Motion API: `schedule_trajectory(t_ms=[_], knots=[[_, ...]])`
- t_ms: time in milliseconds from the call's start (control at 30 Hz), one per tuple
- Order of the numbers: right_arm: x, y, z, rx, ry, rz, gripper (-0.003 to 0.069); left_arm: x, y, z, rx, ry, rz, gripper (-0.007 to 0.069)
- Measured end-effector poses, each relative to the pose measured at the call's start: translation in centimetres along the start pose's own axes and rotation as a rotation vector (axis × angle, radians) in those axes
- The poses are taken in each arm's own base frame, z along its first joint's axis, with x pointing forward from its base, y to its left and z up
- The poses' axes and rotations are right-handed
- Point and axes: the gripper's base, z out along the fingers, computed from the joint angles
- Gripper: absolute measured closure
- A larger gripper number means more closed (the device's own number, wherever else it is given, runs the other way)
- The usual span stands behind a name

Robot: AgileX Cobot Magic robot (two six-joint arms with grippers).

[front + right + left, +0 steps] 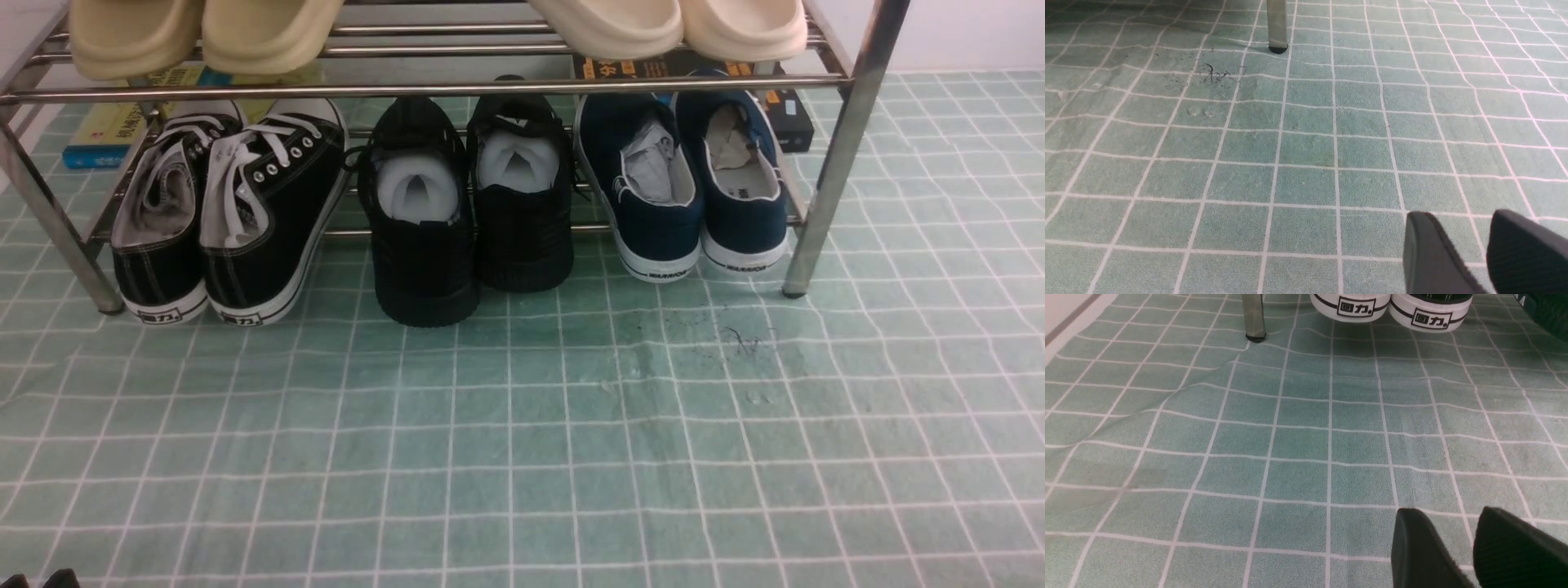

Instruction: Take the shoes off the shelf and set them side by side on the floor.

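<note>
At the right end of the shelf's (841,155) lower tier, navy shoes (661,224) side by side, heels outward, white soles marked WARRIOR, crumpled paper (653,167) inside; left gripper (1453,516) and right gripper (1457,220) each low over the floor (522,425), jaws parted with a clear gap, holding nothing.

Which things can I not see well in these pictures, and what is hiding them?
- Front view: toe ends of the navy shoes, partly behind the shelf rail.
- Front view: beige slippers, cut off by the top edge.
- Front view: the yellow book's title, too blurred.
- Wrist views: left end effector and right end effector, cut off by the bottom edge.
</note>
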Motion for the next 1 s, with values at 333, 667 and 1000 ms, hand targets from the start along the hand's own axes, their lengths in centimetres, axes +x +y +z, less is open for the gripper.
schedule_trajectory(t_ms=[333,667,1000], knots=[[0.0,0.0,0.0,0.005,0.000,-0.011,0.0419,0.0,0.0,0.0,0.000,0.000,0.000,0.0385],[-0.3,1.5,0.0,-0.177,0.013,0.830,0.0419,0.0,0.0,0.0,0.000,0.000,0.000,0.0385],[-0.6,1.9,-0.1,-0.231,0.030,1.042,0.0419,0.0,0.0,0.0,0.000,0.000,0.000,0.0385]])
